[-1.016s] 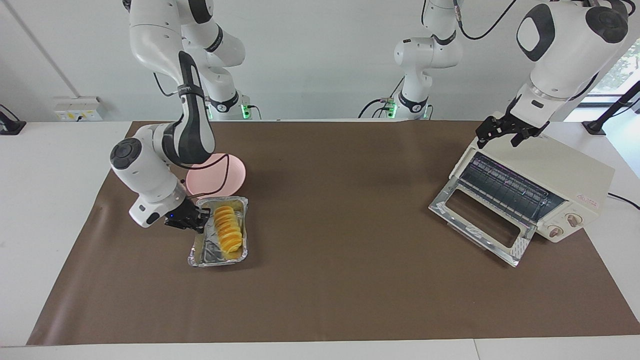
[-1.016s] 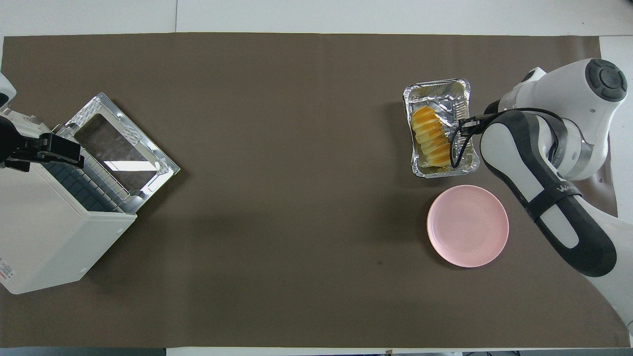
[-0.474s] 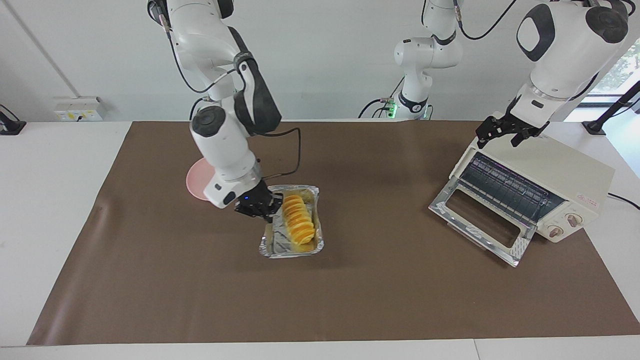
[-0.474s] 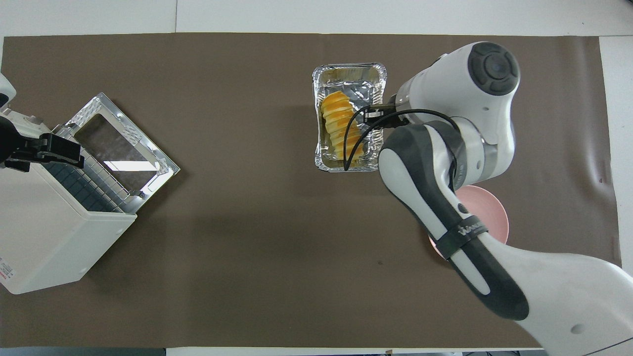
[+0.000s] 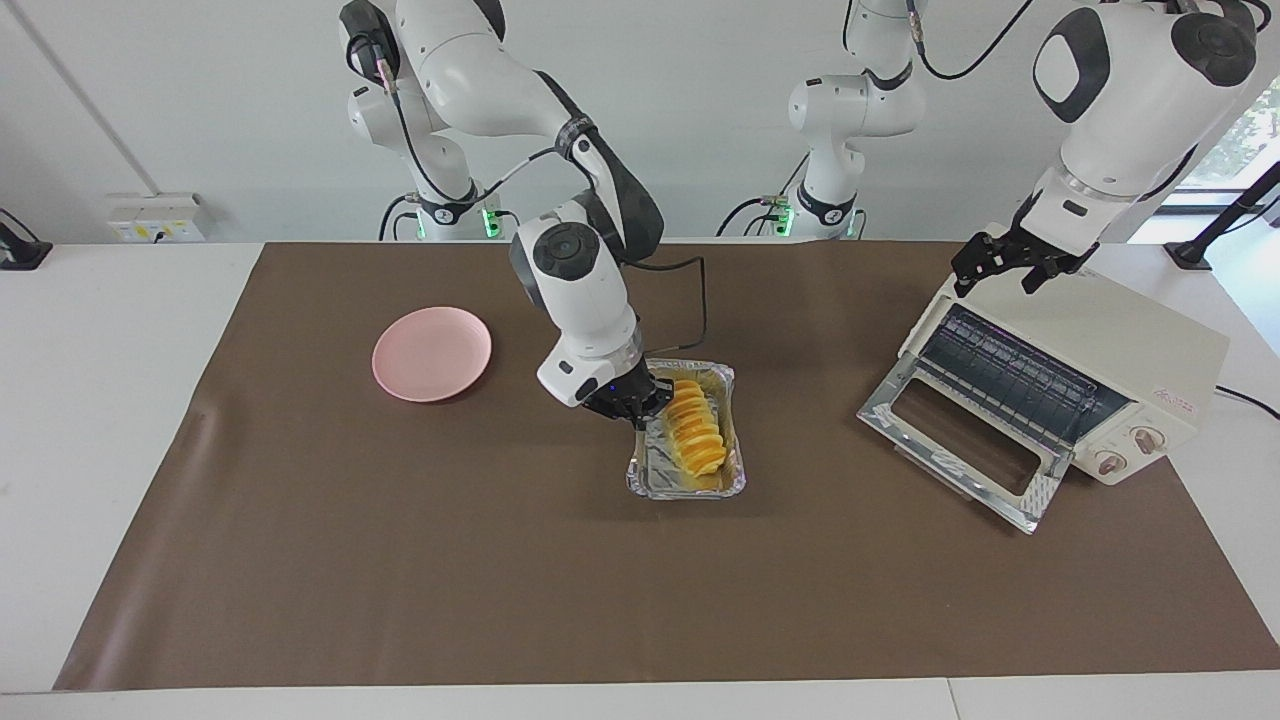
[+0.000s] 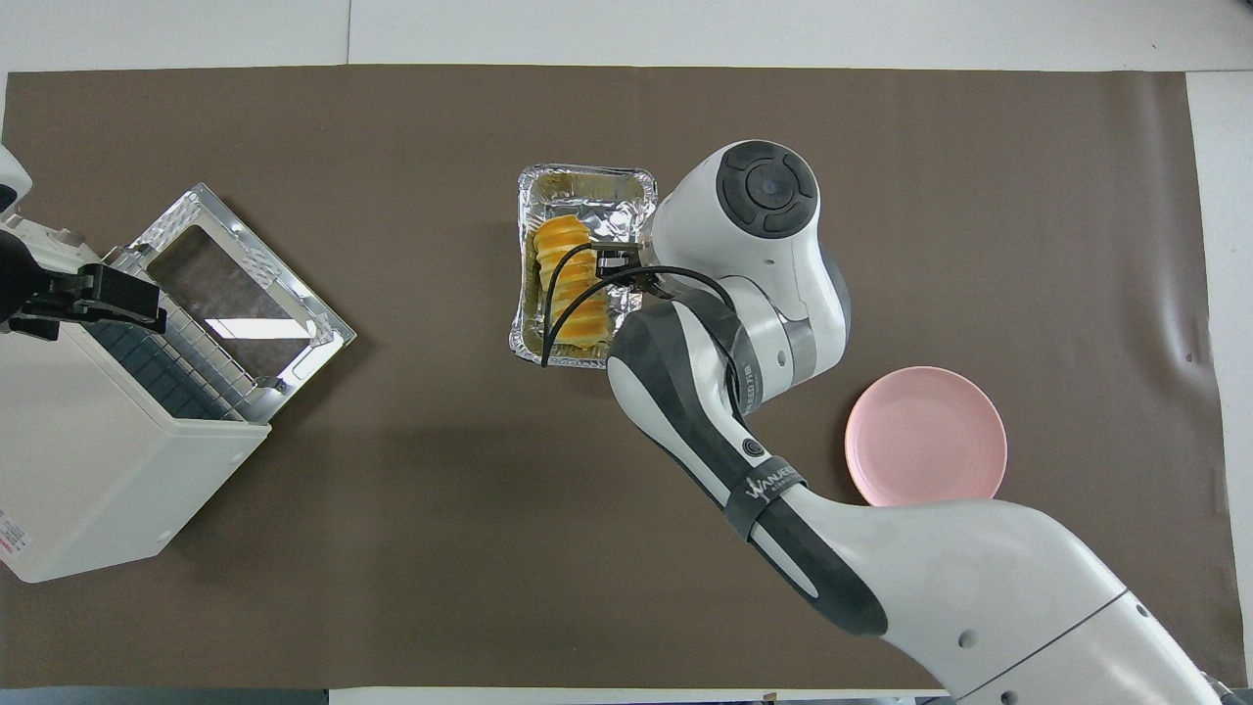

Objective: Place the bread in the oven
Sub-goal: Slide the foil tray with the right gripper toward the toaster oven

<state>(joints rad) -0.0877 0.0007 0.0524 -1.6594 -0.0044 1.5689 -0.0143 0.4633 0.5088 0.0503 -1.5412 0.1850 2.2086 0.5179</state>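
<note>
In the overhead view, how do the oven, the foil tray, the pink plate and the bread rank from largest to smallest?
1. oven
2. foil tray and pink plate: they look alike, so no ranking
3. bread, partly hidden by the arm

oven (image 5: pixel 1075 375) mouth unblocked, door (image 5: pixel 965 445) down, bare mat (image 5: pixel 820 420) before it

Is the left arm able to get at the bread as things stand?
Probably not yet: the left pincer hangs open over the oven, while the bread sits mid-table in the foil tray gripped by the right pincer.
</note>
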